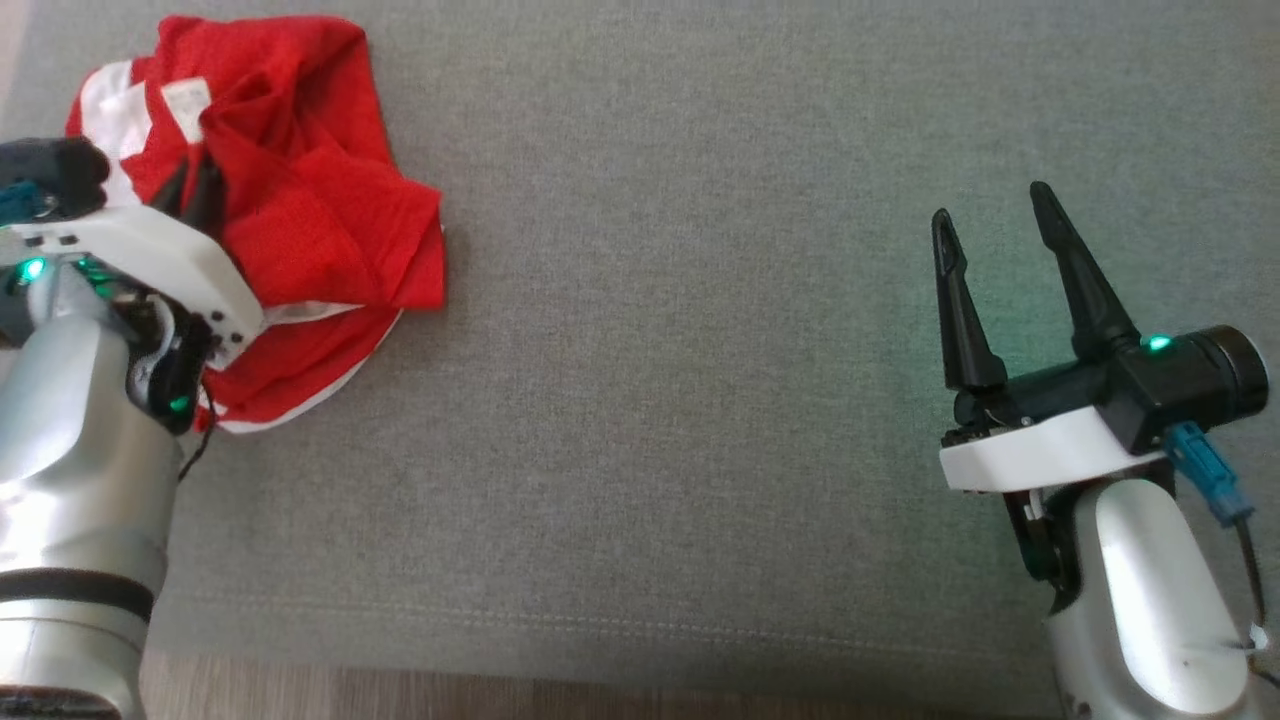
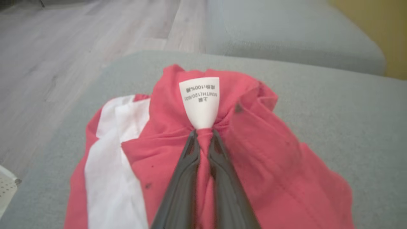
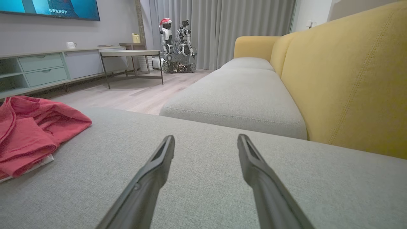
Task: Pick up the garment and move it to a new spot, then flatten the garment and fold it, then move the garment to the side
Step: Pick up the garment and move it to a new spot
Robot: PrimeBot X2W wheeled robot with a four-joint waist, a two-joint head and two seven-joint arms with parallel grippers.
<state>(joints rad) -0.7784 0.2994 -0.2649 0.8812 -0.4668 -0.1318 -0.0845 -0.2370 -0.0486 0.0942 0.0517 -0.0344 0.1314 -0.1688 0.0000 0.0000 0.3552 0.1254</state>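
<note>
The garment is a crumpled red piece with white bands, lying at the far left of the grey cushion. My left gripper sits on top of it. In the left wrist view the two dark fingers pinch a fold of the red garment just below its white care label, so my left gripper is shut on the cloth. My right gripper stands open over bare cushion at the right, far from the garment, with nothing between its fingers.
A wooden floor strip runs along the cushion's near edge. Beyond lie a second grey seat cushion and the yellow sofa back. Across the room stand a side table, a low cabinet and another robot.
</note>
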